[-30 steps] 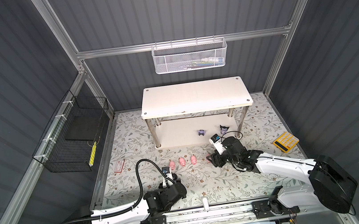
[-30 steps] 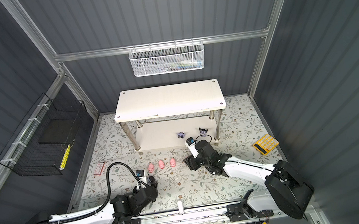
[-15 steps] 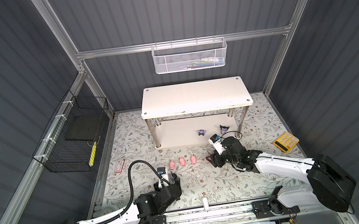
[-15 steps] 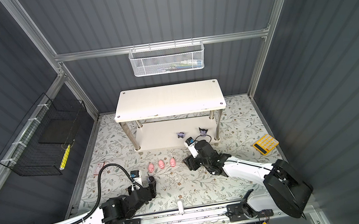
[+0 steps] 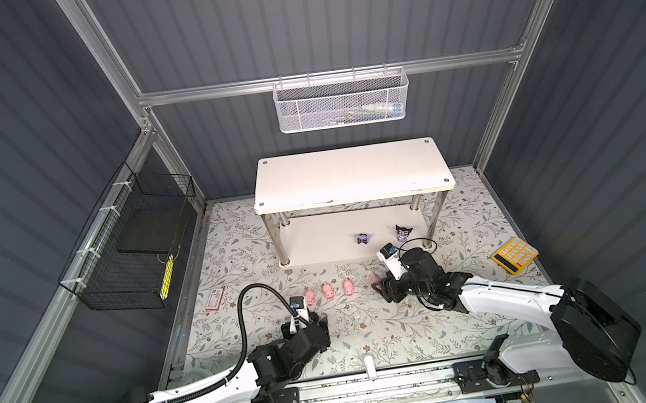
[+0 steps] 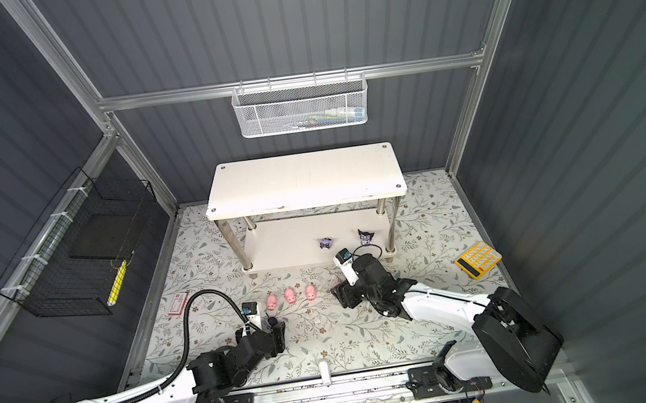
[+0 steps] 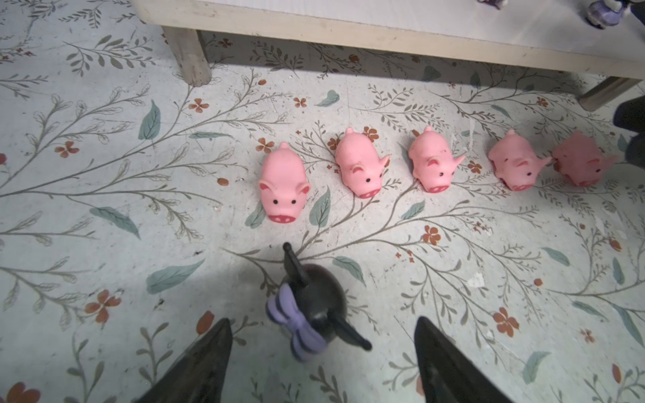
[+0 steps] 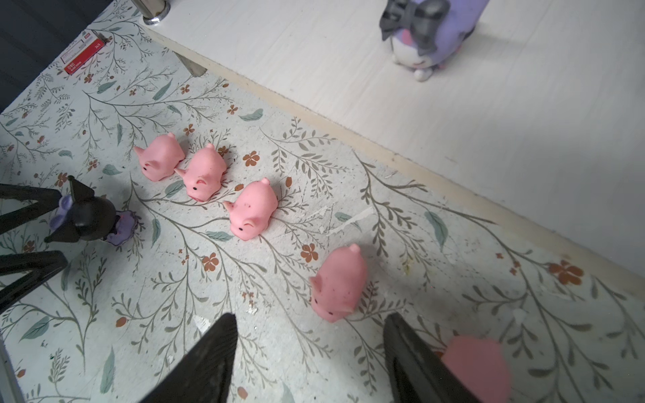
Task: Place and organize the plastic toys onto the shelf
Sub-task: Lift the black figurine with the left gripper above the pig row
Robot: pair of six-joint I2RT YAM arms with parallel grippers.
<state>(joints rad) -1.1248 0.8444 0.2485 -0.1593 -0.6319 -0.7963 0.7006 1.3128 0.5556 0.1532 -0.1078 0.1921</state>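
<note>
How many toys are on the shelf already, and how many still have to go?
Done: two black-and-purple figures stand on the shelf, on its lower board. In hand: nothing is gripped. The left gripper is open around the third figure, which sits on the mat. The right gripper is open beside the pigs. Left: that figure and all five pink pigs, lined up on the mat.
</note>
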